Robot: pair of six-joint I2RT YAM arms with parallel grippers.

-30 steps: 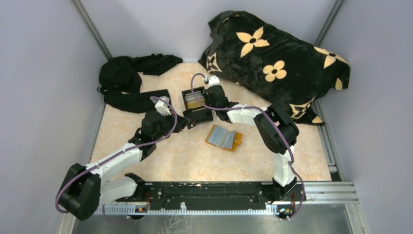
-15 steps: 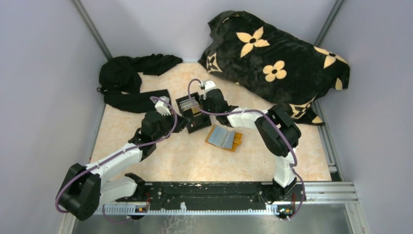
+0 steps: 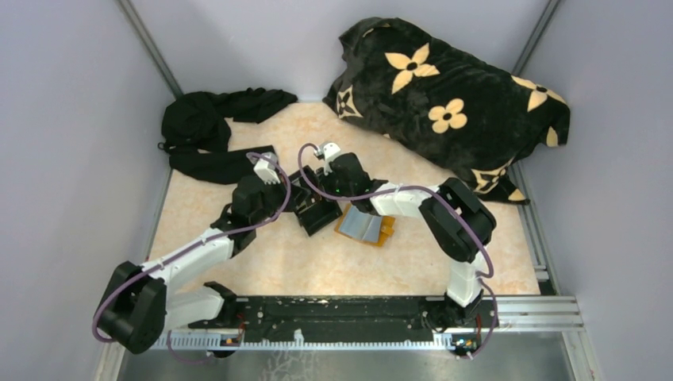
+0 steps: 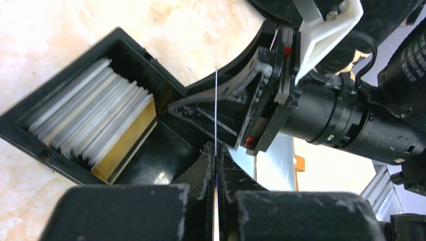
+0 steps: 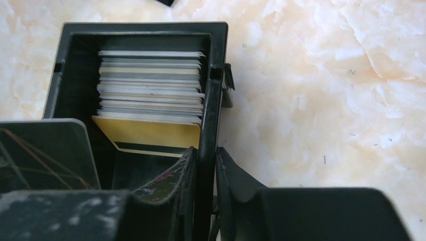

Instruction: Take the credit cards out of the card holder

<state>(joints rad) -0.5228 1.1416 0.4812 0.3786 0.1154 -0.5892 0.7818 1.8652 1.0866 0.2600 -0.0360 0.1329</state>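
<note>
The black box (image 3: 316, 214) stands mid-table with several cards (image 5: 150, 85) upright in it. My right gripper (image 5: 206, 153) is shut on the box's side wall (image 5: 213, 90); in the top view it (image 3: 319, 193) is at the box's far side. My left gripper (image 4: 216, 150) is shut on one thin credit card (image 4: 216, 110), seen edge-on, right beside the box (image 4: 55, 75). The orange card holder (image 3: 386, 230) lies flat to the right of the box with its light blue sleeve pages open.
A black blanket with tan flowers (image 3: 452, 103) fills the back right. Black clothes (image 3: 210, 131) lie at the back left. Grey walls close in both sides, and a black rail (image 3: 333, 313) runs along the near edge.
My right gripper has pulled the black box toward the near edge and slightly left, turning it. My left gripper has barely moved and still holds its card.
</note>
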